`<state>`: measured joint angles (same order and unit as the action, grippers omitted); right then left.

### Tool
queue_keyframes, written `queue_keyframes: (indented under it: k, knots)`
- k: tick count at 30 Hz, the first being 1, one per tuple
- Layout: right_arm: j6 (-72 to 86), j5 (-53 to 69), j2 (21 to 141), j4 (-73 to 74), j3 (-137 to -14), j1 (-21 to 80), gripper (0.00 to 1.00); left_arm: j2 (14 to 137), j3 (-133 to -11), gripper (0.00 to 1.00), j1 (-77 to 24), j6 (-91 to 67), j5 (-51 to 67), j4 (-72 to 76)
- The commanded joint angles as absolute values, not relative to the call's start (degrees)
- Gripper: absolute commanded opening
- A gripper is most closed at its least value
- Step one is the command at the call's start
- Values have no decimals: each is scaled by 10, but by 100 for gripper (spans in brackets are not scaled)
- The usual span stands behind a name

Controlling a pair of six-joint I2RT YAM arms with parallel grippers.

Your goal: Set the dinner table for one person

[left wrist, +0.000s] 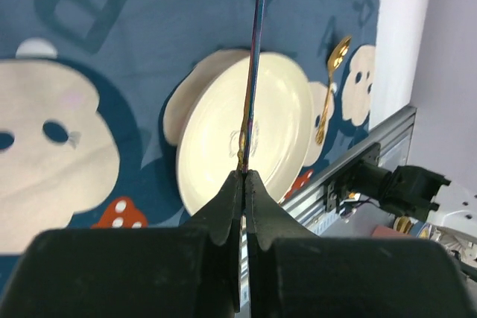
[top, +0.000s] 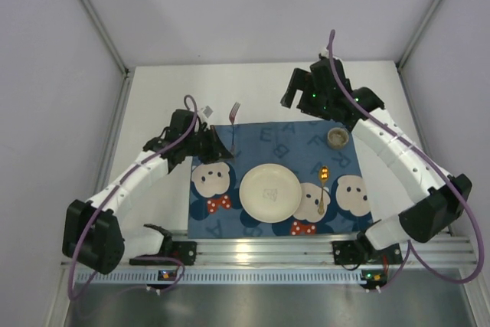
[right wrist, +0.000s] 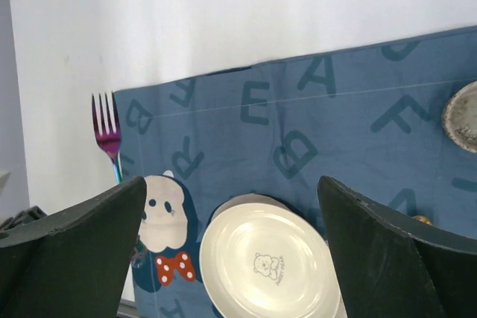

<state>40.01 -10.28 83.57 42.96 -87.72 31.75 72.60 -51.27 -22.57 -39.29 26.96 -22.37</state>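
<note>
A fork with a pink-purple iridescent head (top: 234, 107) is pinched by its thin handle (left wrist: 253, 72) in my left gripper (top: 220, 145), which is shut on it (left wrist: 244, 176). Its tines (right wrist: 106, 126) point away over the white dinner table (top: 260, 89) at the back left corner of the navy placemat (top: 260, 143). A cream plate (top: 269, 193) sits mid-mat, with a gold spoon (top: 322, 189) to its right and a small round bowl (top: 338, 137) at the back right. My right gripper (top: 305, 93) hangs open and holds nothing (right wrist: 231, 184) above the mat's far edge.
The placemat carries cartoon mouse faces (top: 212, 180) and letters. An aluminium rail (top: 268, 249) runs along the near edge with both arm bases on it. Grey walls close in the table on the left, right and back.
</note>
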Motion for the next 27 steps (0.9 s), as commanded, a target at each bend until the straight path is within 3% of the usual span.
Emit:
queue_keyframes:
  k: [1, 6, 16, 22, 27]
  knots:
    - [371, -118, 799, 437, -872, 301, 98, 684, -458, 0, -219, -379, 279, -284]
    - [362, -113, 781, 443, -846, 291, 98, 666, -405, 0, -212, -381, 269, -353]
    - [360, -91, 751, 444, -761, 291, 98, 621, -299, 0, -209, -428, 317, -310]
    - [359, -87, 742, 444, -735, 290, 98, 648, -279, 13, -210, -456, 287, -285]
    - [361, -83, 736, 441, -723, 290, 97, 678, -300, 31, -209, -449, 273, -300]
